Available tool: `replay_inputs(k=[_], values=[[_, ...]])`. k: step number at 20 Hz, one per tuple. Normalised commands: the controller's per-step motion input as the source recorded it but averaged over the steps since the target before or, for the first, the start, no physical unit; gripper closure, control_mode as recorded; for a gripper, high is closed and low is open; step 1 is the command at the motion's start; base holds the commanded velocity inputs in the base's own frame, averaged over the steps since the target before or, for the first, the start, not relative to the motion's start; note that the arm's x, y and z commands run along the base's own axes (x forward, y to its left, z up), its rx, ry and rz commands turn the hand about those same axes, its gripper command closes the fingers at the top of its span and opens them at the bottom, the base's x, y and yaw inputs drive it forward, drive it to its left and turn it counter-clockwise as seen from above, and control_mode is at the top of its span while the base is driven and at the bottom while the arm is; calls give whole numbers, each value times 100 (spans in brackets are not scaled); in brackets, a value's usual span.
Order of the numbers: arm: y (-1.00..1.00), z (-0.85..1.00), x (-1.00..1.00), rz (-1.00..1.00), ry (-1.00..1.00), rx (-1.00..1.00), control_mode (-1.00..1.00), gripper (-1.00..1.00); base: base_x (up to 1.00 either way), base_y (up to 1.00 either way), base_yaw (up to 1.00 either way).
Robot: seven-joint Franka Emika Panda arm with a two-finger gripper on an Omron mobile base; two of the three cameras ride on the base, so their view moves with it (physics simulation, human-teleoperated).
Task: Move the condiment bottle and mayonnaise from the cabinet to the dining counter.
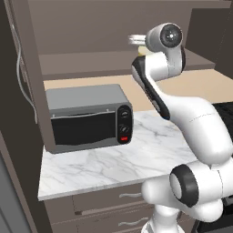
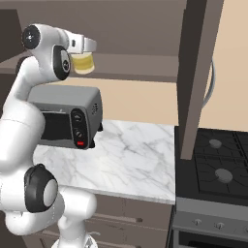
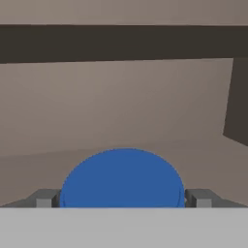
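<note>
Looking along the hand, I see the round blue screw lid of the small squat mayonnaise jar [image 3: 122, 178] directly between the two grey fingertips [image 3: 46, 198] of the two-finger gripper [image 3: 122, 199], one tip at each side of the lid. The fingers are closed against the sides of the lid and grip the jar. From the right base camera, the pale yellow-cream jar [image 2: 83, 63] is held in front of the lower shelf of the tall dark grey-brown wall cabinet [image 2: 145, 65], directly under the white hand [image 2: 81, 46]. That shelf lies above the grey toaster oven [image 2: 68, 121], which sits on the white marble worktop with grey veins [image 2: 131, 155]. From the left base camera, I see the cabinet shelf [image 1: 91, 59] behind the arm, with the jar mostly hidden by the wrist. An open cabinet door [image 2: 196, 77] hangs right of the toaster oven, ahead of a black stove top [image 2: 215, 160].
</note>
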Motion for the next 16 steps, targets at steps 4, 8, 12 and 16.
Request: replay_inputs(k=[4,8,12,16], values=[[0,15,-100,0,0,0,-100,100,0,0,0],[0,37,-100,0,11,0,-100,100,0,0,0],[0,34,-100,0,18,0,-100,100,0,0,0],[0,-1,-97,0,28,0,-100,100,0,0,0]])
